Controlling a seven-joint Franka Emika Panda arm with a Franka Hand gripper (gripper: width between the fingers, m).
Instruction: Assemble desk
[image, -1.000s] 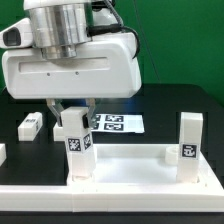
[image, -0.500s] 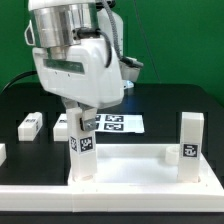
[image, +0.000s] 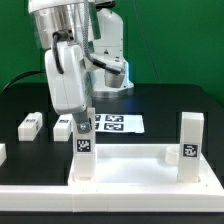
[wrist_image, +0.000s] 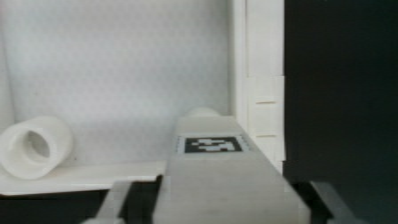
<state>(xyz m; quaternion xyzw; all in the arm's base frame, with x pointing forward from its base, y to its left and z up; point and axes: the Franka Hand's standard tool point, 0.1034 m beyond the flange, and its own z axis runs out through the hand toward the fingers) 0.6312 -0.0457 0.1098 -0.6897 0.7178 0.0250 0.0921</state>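
leg A on tabletop, exterior view's left | leg B, exterior view's right | marker board behind

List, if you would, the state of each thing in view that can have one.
Exterior view's left white square plastic leg: upright in a tabletop corner.
Exterior view's right white square plastic leg: upright in a tabletop corner.
Two loose white legs: lying on the black table, unattached.
White rimmed rectangular plastic tabletop: lying flat, two round sockets empty.
Two-finger gripper: closed on the left leg, gripping it.
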